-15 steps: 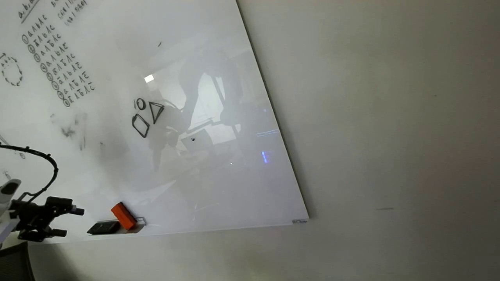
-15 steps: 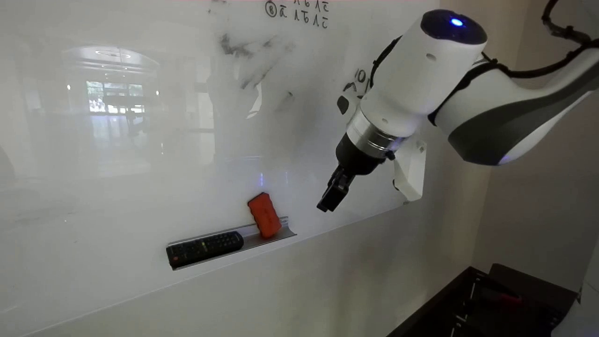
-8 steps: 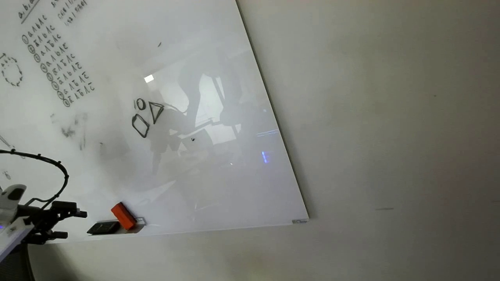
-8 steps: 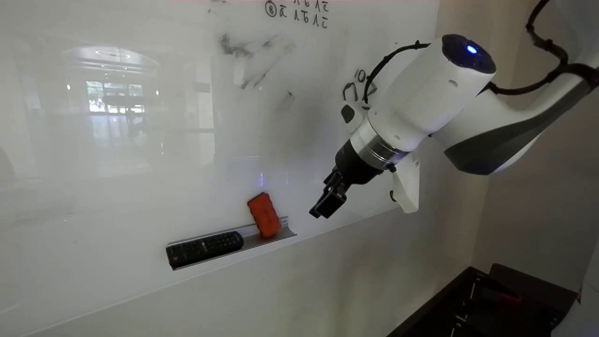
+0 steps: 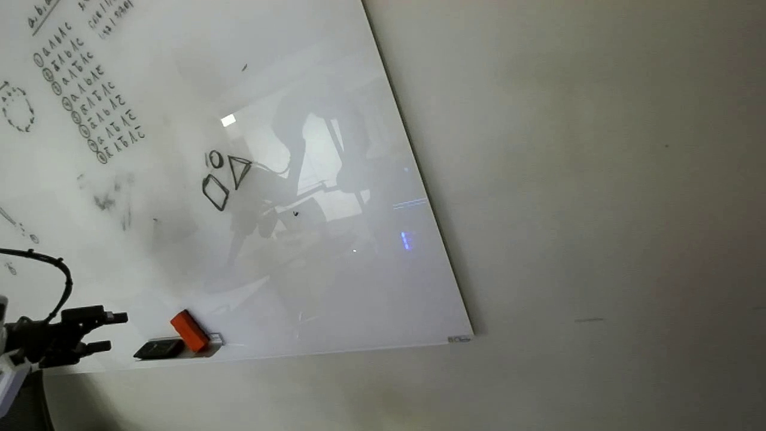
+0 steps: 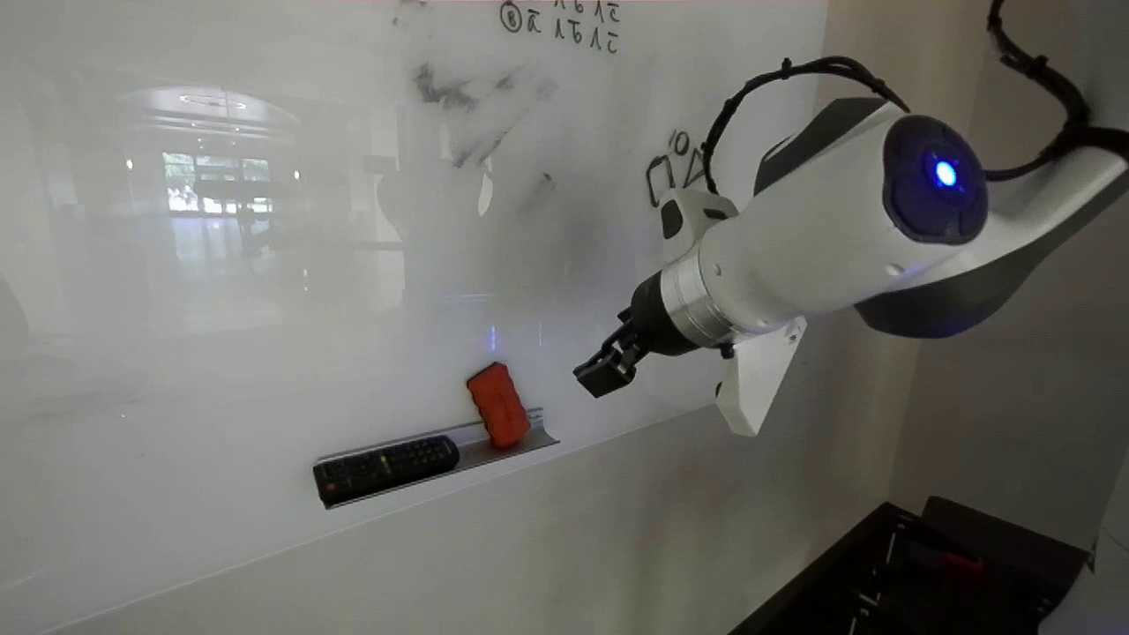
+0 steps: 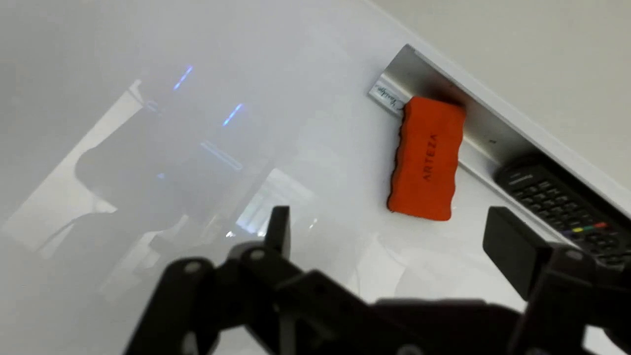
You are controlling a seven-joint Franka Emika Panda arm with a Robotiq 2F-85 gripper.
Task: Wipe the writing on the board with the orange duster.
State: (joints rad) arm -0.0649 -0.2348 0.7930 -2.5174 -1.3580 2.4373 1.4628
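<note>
Orange Arteza duster [image 7: 428, 159] is lying at one o'clock from my parted, empty jaws in the wrist view, its long axis running nearly twelve-to-six.

- The pale wall [image 5: 568, 179] shows in all three views, a short dark mark [image 5: 589, 320] on it in an exterior view.
- Dimmer second wall [image 6: 1014, 397] meeting the pale wall at a corner.
- Black furniture [image 6: 926, 591], type unclear, in front of the pale wall.
- Soft shadow [image 5: 69, 401] on the pale wall beside a dark panel [image 5: 33, 410].
- Bright reflected window [image 6: 216, 183], well above the pale wall in an exterior view.
</note>
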